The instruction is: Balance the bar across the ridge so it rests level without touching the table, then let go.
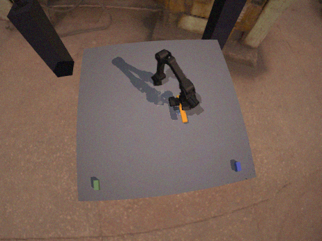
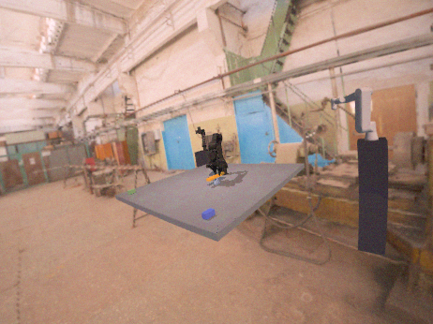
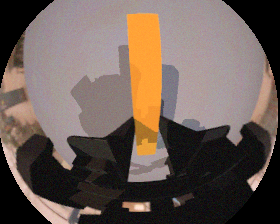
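1. Between the tips of my black, angular pincer (image 1: pixel 180 103) (image 2: pixel 216 173) (image 3: pixel 146 118) sits a long orange bar (image 1: pixel 183 115) (image 2: pixel 213 178) (image 3: pixel 146 65), straight-edged and flat-faced. The pincer is closed on it, the fingers pressing its long sides.

2. Ahead of the pincer, in the wrist view, runs the longer stretch of bar; only a short end shows back between the fingers. I suspect an off-centre grip, so the free stretch may dip once released.

3. Below the bar, just beside the pincer, I make out a pale bluish piece (image 1: pixel 178 112) (image 2: pixel 216 182) (image 3: pixel 171 92) that I take for the ridge. I cannot tell whether the bar touches it. Holding the bar over it makes sense: the ridge should carry the middle and keep both ends off the table.

4. Under the pincer spreads the matt grey table (image 1: pixel 139 157) (image 2: pixel 164 207) (image 3: pixel 215 65), finely speckled, taking sharp-edged shadows.

5. Well apart from the pincer, near the table's edge, stand a dull green block (image 1: pixel 96 184) (image 2: pixel 131 192) and a plain blue block (image 1: pixel 238 166) (image 2: pixel 208 213), both out of my way.

6. At the pincer, I judge the step to be final centring and levelling; I would open gently, evenly, only once the ridge bears the weight.
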Robot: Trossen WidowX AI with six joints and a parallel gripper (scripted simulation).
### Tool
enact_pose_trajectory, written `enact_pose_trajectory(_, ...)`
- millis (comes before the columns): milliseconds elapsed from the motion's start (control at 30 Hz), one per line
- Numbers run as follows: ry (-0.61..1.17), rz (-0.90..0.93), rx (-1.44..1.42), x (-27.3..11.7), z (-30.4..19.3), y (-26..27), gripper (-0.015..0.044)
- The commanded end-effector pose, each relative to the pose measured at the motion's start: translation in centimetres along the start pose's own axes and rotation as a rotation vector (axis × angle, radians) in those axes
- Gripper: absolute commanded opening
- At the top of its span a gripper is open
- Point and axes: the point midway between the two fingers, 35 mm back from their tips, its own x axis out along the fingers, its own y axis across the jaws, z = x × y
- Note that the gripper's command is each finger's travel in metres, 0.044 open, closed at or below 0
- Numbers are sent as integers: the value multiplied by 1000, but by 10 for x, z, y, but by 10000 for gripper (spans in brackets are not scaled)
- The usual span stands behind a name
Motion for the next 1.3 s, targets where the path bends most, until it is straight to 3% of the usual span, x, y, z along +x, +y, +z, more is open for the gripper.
enact_pose_trajectory(0,0,0,0,0,0,0,0)
enact_pose_trajectory(400,0,0,0,0,0,0,0)
enact_pose_trajectory(633,0,0,0,0,0,0,167)
enact_pose_trajectory(1267,0,0,0,0,0,0,169)
